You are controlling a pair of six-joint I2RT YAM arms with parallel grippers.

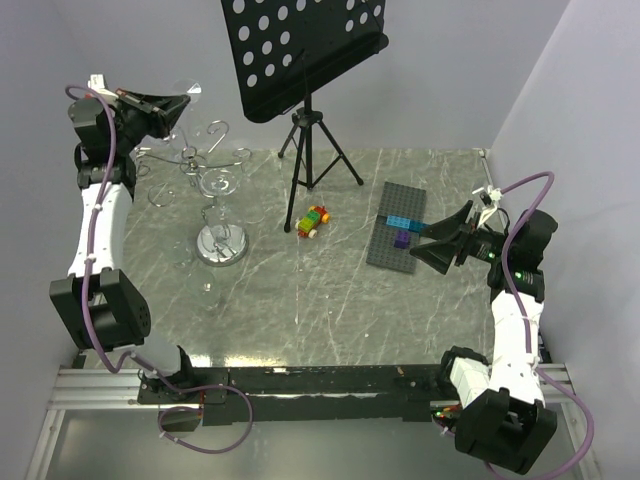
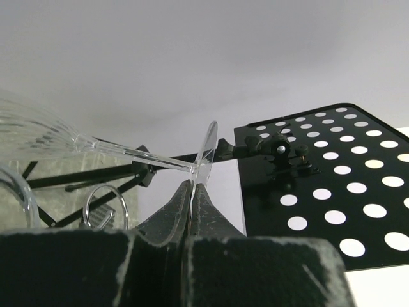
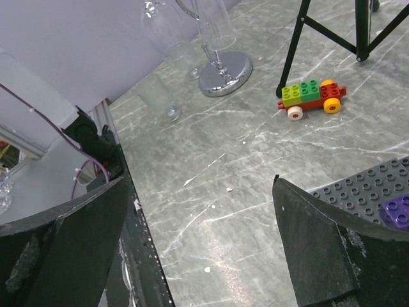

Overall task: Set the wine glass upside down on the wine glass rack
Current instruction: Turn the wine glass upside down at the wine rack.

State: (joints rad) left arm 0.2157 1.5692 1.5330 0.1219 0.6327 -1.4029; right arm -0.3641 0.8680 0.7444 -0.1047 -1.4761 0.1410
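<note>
My left gripper (image 1: 178, 100) is raised at the far left and is shut on the round foot of the clear wine glass (image 1: 190, 90). In the left wrist view the fingertips (image 2: 199, 192) pinch the foot's rim edge-on; the wine glass (image 2: 134, 153) lies sideways, its stem running left to its bowl. The chrome wine glass rack (image 1: 215, 165) stands just below and to the right of this gripper, with curled hooks and a round mirror base (image 1: 222, 247). One hook curl (image 2: 105, 204) shows under the stem. My right gripper (image 1: 432, 243) is open and empty, raised at the right.
A black perforated music stand (image 1: 300, 50) on a tripod (image 1: 318, 150) stands right of the rack. A toy brick car (image 1: 313, 222) and a grey baseplate (image 1: 400, 240) with blue and purple bricks lie mid-right. Other clear glasses (image 3: 160, 96) stand by the rack base (image 3: 223, 67).
</note>
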